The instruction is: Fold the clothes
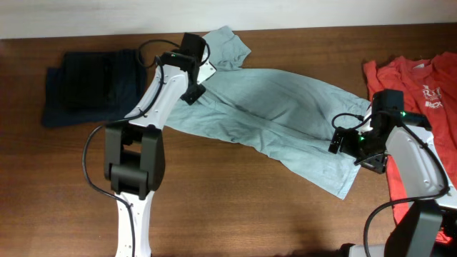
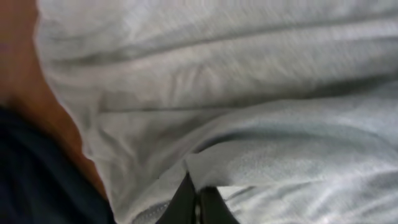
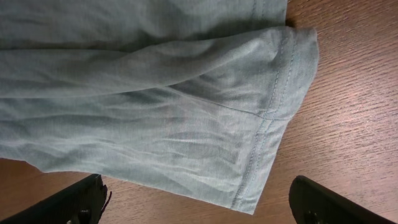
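Overhead, then: the pale grey-blue soft cloth T-shirt [image 1: 278, 107] lies slantwise across the middle of the brown wooden table [image 1: 250, 214], sleeve end top left, hem end lower right, not yet folded. The left gripper [image 1: 194, 91] is down on the shoulder area nr the sleeve. The right gripper [image 1: 341, 143] sits at the hem edge opposite. One arm per end, prob. so the cloth can be pulled flat or lifted evenly. The dark navy cloth pile [image 1: 86, 86] lies far left and the red-orange T-shirt with white chest print [image 1: 407, 71] far right, both clear of the working zone, the right arm crossing over the red one.

Left wrist view: the two dark fingertips [image 2: 183, 202] are pressed almost together w/ a ridge of the grey-blue cloth nipped between them, so this hand has closed on the shirt. Navy cloth & a strip of bare wood show at the left.

Right wrist view: the fingers [image 3: 68, 202] stand wide apart, holding nothing. The stitched hem corner lies flat on the wood just ahead, between them. I judge it's lined up to take that corner next.
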`<action>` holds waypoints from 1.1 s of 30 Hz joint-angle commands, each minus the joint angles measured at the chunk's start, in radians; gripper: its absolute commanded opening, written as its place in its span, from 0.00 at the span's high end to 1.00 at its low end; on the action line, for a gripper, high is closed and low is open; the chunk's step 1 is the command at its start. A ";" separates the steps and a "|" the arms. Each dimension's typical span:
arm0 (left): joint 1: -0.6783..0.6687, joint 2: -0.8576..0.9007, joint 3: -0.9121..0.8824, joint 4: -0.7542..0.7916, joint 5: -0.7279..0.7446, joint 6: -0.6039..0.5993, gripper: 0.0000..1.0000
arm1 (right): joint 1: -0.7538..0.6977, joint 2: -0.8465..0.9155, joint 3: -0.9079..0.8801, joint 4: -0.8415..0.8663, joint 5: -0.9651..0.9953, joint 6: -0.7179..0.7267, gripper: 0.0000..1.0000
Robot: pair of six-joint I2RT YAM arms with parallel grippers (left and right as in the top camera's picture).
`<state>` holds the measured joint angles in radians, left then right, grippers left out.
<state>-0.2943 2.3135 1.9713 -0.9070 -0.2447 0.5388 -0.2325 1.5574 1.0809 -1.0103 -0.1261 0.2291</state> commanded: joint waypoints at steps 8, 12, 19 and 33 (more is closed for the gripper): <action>0.004 0.011 0.017 0.110 0.031 -0.018 0.89 | -0.004 0.003 -0.004 0.001 -0.005 0.000 0.01; 0.004 0.011 0.017 0.139 0.045 -0.022 0.79 | -0.003 0.003 -0.004 0.001 -0.005 0.000 0.01; 0.004 0.008 0.021 0.189 0.036 -0.161 0.66 | -0.004 0.003 -0.004 0.001 -0.005 0.000 0.01; 0.093 -0.058 0.194 -0.246 0.013 -0.547 0.75 | -0.004 0.003 -0.004 0.001 -0.005 0.000 0.01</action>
<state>-0.2413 2.2978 2.1452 -1.0874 -0.2188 0.0875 -0.2325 1.5574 1.0805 -1.0100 -0.1261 0.2291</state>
